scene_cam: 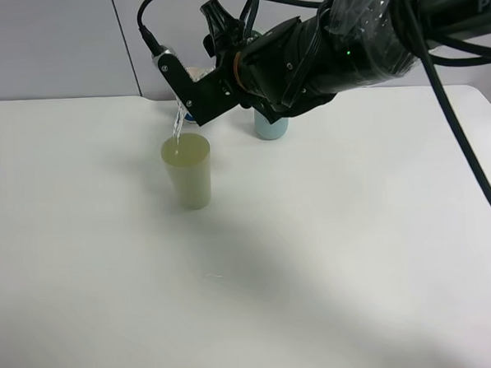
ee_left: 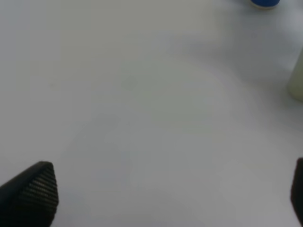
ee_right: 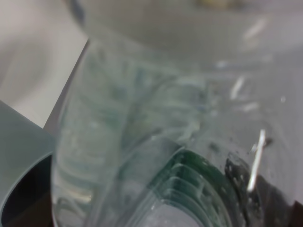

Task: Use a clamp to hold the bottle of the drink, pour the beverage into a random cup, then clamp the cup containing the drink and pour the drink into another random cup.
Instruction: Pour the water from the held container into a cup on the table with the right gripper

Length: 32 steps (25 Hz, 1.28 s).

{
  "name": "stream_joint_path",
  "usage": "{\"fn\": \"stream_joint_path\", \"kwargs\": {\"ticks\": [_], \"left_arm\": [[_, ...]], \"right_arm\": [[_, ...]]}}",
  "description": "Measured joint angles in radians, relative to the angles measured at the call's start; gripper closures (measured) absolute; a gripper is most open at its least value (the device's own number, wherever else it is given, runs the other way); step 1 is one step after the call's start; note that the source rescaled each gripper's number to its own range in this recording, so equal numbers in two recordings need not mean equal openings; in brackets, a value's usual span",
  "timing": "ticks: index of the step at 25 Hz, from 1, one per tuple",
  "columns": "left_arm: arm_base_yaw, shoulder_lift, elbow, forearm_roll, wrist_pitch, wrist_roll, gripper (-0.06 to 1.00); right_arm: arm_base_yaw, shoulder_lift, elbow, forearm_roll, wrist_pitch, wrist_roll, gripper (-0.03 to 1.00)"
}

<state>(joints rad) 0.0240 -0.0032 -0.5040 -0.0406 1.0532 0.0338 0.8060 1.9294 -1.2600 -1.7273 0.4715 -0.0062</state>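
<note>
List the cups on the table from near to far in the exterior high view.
Nearest first: pale yellow-green cup → teal cup → white cup with a blue band, which is mostly hidden behind the right gripper holding the tilted bottle.

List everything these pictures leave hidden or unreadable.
- Bottle: right wrist view, too close and blurred; exterior high view, the right gripper covers all but its mouth.
- Teal cup: exterior high view, top behind the right arm.
- White cup with a blue band: exterior high view, mostly behind the right gripper.
- Left gripper: left wrist view, only fingertips at the frame edges.
</note>
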Motion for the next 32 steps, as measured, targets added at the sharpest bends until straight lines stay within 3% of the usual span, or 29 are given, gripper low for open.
{"fn": "stream_joint_path", "kwargs": {"ticks": [10,26,32], "left_arm": [[0.000,0.000,0.000,0.000,0.000,0.000,-0.06],[0.000,0.000,0.000,0.000,0.000,0.000,-0.06],[0.000,0.000,0.000,0.000,0.000,0.000,-0.06]], "right_arm": [[0.000,0.000,0.000,0.000,0.075,-0.003,0.95],[0.000,0.000,0.000,0.000,0.075,-0.003,0.95],[0.000,0.000,0.000,0.000,0.075,-0.069,0.95]]}}
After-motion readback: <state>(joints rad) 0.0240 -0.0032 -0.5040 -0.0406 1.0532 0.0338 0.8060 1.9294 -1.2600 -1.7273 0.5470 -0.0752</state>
